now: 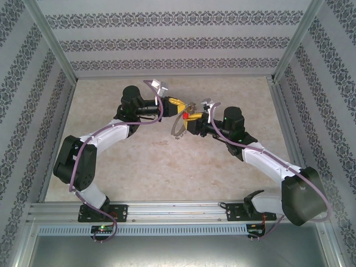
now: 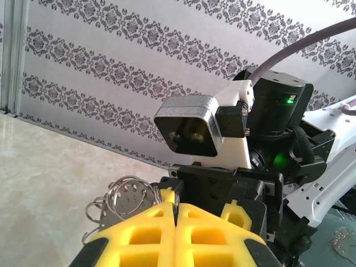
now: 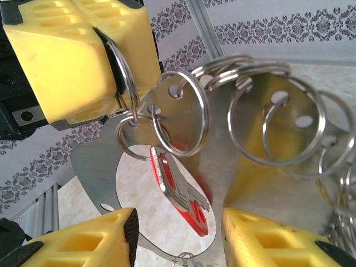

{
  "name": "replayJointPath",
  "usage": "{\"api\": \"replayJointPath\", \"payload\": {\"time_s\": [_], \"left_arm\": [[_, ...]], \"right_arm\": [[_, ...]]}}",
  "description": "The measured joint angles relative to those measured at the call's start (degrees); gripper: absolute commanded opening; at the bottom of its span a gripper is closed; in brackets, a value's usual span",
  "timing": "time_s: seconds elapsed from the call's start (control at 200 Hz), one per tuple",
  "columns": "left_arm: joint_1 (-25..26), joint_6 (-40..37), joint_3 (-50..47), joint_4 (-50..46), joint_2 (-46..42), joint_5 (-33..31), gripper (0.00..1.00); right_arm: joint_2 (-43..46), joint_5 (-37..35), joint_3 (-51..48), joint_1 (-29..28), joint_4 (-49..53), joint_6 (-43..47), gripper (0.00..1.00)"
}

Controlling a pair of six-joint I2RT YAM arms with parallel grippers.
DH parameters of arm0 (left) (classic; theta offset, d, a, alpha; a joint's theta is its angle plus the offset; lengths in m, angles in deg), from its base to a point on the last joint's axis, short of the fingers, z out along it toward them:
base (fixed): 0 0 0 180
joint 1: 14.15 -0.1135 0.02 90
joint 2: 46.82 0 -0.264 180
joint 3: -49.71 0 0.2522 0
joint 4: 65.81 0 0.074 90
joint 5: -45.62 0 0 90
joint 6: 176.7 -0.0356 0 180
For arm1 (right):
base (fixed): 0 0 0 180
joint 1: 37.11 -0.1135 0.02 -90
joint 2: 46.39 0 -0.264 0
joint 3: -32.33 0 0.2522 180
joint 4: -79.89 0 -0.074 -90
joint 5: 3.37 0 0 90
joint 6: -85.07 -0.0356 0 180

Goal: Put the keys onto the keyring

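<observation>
The keyring (image 3: 225, 167) is a grey metal loop with an oval opening, fringed with several silver split rings (image 3: 278, 128). My left gripper (image 3: 111, 61) is shut, its yellow fingers pinching one split ring (image 3: 127, 72) at the loop's edge, so the loop hangs from it. The red-headed key (image 3: 179, 188) dangles from a small ring (image 3: 133, 139) in front of the oval opening. My right gripper (image 3: 178, 219) is open, its fingers on either side of the hanging loop and key. From above, both grippers (image 1: 177, 103) (image 1: 193, 115) meet mid-table over the key (image 1: 184, 117) and loop (image 1: 177, 131).
The beige marble-look table (image 1: 167, 167) is enclosed by patterned walls and aluminium rails (image 1: 167, 211). In the left wrist view, the right arm's camera housing (image 2: 189, 125) and black wrist (image 2: 278, 105) stand close in front of my left fingers (image 2: 150, 228), with more rings (image 2: 125, 194) beside them.
</observation>
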Motion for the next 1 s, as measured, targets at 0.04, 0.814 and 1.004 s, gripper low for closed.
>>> {"api": "replayJointPath", "payload": {"time_s": [0.04, 0.814, 1.004], "left_arm": [[0.0, 0.0, 0.0, 0.33, 0.02, 0.0, 0.0], [0.0, 0.22, 0.0, 1.86, 0.37, 0.0, 0.0], [0.0, 0.39, -0.02, 2.21, 0.79, 0.0, 0.0]], "right_arm": [[0.0, 0.0, 0.04, 0.0, -0.04, 0.0, 0.43], [-0.61, -0.13, 1.25, -0.66, -1.44, -0.2, 0.27], [-0.85, -0.24, 1.53, -0.66, -1.79, -0.42, 0.18]]}}
